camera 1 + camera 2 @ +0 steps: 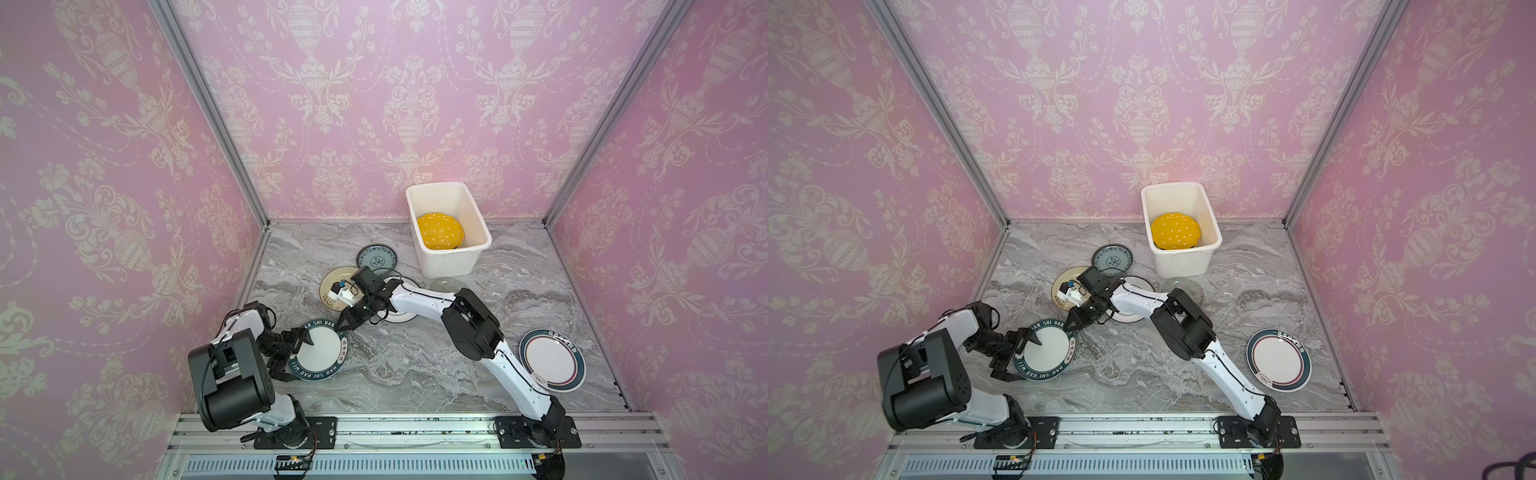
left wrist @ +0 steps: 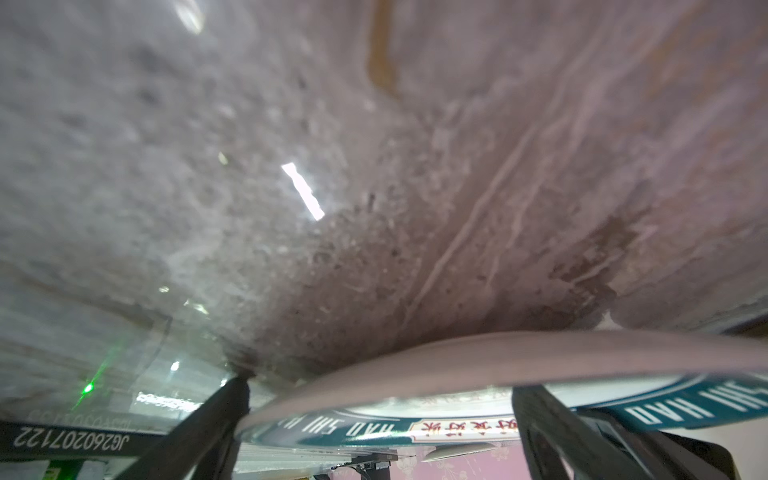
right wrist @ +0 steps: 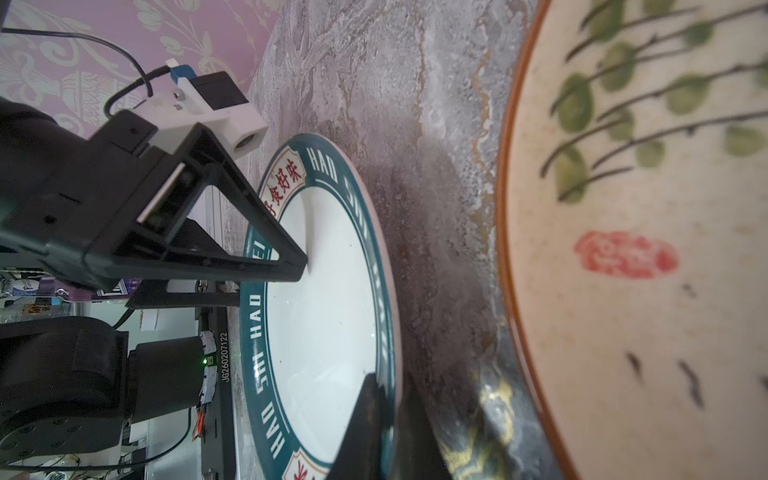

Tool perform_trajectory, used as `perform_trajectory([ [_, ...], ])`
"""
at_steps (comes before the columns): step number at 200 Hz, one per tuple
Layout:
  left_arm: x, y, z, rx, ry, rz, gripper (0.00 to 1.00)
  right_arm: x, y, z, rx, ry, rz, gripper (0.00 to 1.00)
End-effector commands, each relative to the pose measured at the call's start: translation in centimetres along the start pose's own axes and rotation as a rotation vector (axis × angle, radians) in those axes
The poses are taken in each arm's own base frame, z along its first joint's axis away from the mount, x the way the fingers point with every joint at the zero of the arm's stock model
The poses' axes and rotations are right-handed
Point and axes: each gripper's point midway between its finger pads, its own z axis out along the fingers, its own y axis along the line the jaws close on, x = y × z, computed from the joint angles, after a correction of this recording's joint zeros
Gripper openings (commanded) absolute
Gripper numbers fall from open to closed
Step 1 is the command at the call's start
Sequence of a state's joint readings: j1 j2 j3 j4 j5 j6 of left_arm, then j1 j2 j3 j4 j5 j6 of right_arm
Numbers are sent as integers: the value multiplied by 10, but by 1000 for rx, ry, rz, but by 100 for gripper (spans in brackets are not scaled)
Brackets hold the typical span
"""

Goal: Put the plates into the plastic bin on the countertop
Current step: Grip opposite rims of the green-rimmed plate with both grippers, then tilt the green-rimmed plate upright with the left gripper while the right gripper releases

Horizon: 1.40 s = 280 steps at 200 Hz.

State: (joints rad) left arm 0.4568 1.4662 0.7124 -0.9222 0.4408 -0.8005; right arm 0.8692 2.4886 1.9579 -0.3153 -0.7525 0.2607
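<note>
"So, which step is this?"

"Picking up the lettered plate [image 1: 322, 353], near my left side of the counter [image 1: 415, 365]. My right fingers [image 1: 348, 320] are clenched on its far rim; my left fingers [image 1: 302, 336] are spread wide, one tip on the white well, the other outside the near rim."

"And next?"

"Likely a lift with the right, then a hand-over to the left, still short of the bin [image 1: 449, 262], well apart at the back, where a yellow plate [image 1: 440, 232] lies. The pinch is thin; it may slip."
</note>
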Motion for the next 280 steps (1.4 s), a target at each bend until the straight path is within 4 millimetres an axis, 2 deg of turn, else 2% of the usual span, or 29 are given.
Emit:
perform_trajectory([
  [1,-7,-30,-16,106,-45,97,99,2,37,-6,-65,34,-120,0],
  [48,-5,-50,-28,220,-66,152,99,-8,41,-20,-38,9,-129,0],
  [95,1,-55,-32,270,-63,173,99,-18,41,-40,-33,-35,-101,0],
  [135,8,-72,-37,361,-34,223,99,-24,37,-58,-9,-62,-86,0],
  [215,16,-98,-66,521,-93,349,99,-50,36,-93,6,-138,-43,0],
  [280,17,-106,-76,570,-124,392,99,-68,32,-121,0,-205,-8,0],
])
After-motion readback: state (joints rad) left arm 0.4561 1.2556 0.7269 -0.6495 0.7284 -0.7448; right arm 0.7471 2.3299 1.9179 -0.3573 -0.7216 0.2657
